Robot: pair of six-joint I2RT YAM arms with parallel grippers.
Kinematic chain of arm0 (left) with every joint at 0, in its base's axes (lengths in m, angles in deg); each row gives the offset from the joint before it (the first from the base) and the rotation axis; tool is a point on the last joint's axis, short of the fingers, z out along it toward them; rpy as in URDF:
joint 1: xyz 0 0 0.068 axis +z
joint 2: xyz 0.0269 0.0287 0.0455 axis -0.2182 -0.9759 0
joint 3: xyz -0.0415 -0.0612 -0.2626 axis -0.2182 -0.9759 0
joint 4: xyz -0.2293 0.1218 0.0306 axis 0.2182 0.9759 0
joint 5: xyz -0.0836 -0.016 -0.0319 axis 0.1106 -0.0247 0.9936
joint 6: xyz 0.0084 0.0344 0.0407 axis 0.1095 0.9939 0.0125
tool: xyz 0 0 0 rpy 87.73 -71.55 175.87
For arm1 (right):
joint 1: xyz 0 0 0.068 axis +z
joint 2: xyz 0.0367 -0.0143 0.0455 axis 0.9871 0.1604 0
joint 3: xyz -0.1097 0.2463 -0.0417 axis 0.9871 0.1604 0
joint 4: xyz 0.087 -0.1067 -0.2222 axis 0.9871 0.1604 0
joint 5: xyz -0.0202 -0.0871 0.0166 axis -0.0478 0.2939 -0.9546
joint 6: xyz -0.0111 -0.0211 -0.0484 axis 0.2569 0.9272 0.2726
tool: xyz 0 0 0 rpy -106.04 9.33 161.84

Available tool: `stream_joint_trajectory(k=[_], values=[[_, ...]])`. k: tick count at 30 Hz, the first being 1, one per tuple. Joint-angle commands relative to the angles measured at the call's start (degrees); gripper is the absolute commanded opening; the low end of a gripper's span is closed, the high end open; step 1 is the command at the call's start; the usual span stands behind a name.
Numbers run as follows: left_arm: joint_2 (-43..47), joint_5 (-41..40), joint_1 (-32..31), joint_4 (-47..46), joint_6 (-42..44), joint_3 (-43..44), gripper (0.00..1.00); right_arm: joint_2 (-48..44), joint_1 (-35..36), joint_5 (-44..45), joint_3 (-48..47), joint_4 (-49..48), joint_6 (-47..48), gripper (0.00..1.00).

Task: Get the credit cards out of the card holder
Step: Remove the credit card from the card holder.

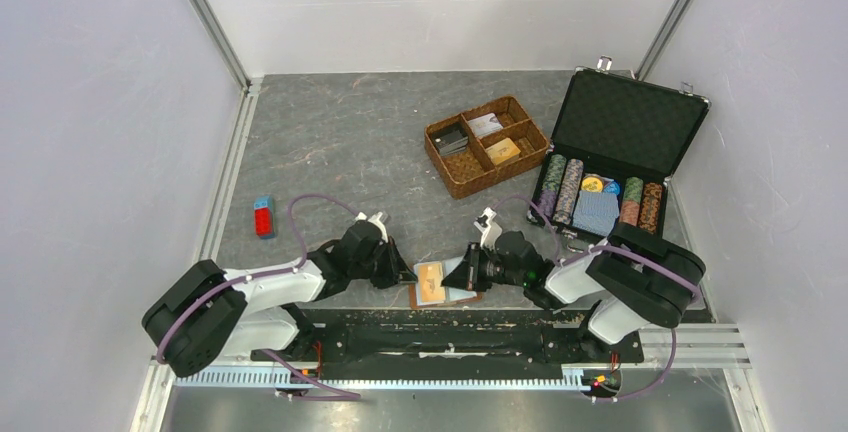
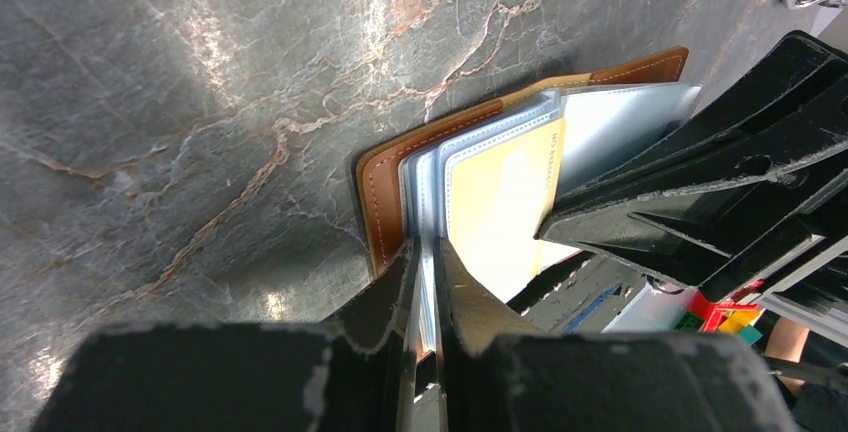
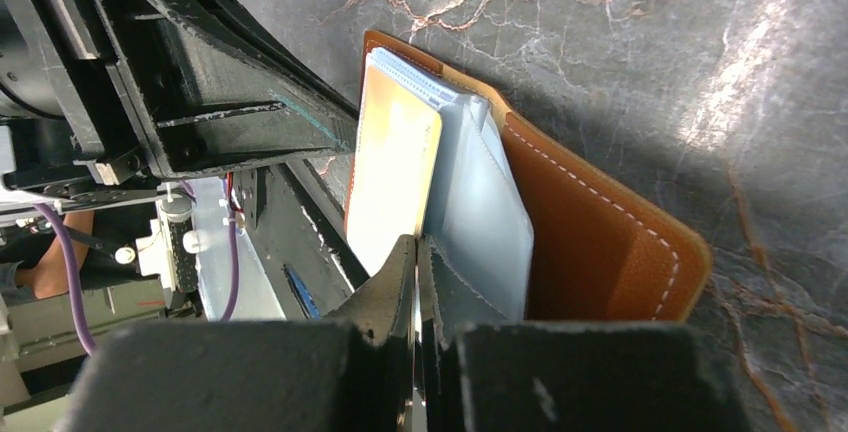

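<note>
The tan leather card holder (image 1: 440, 290) lies open at the table's near edge between both grippers. My left gripper (image 2: 428, 252) is shut on the edge of its pale clear sleeves (image 2: 425, 177), with brown leather (image 2: 380, 202) beside them. A golden-orange credit card (image 2: 500, 207) sits partly in the top sleeve. My right gripper (image 3: 417, 249) is shut on the near edge of that card (image 3: 395, 167), beside the sleeves (image 3: 480, 202) and the leather cover (image 3: 600, 242). In the top view the left gripper (image 1: 405, 274) and the right gripper (image 1: 458, 274) are apart over the holder.
A woven brown compartment basket (image 1: 487, 145) stands behind the holder. An open black case (image 1: 625, 122) with poker chips and a blue deck (image 1: 597, 212) is at the right. A small red and blue object (image 1: 263, 216) lies at the left.
</note>
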Motion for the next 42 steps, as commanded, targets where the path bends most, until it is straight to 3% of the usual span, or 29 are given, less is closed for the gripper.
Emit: stream_joint_trajectory(k=[1, 16, 25, 34, 42], values=[[-2.2, -2.78, -0.11, 6.16, 2.98, 1.21, 0.16, -1.83, -0.75, -2.09, 1.24, -5.43, 0.19, 0.0], [-3.96, -3.21, -0.17, 6.76, 2.92, 1.3, 0.16, -7.18, -3.83, -3.93, 4.37, -2.21, 1.27, 0.0], [-4.49, -2.94, -0.11, 6.14, 3.1, 1.26, 0.16, -14.67, -6.37, -1.67, 3.1, 10.66, 7.27, 0.0], [-4.99, -2.44, -0.17, 5.55, 3.27, 1.35, 0.16, -13.97, -7.13, -4.47, 3.92, 7.0, 5.11, 0.0], [-4.42, -2.22, -0.14, 6.29, 3.54, 1.99, 0.17, -22.92, -11.45, -3.63, 1.84, 20.02, 11.47, 0.0]])
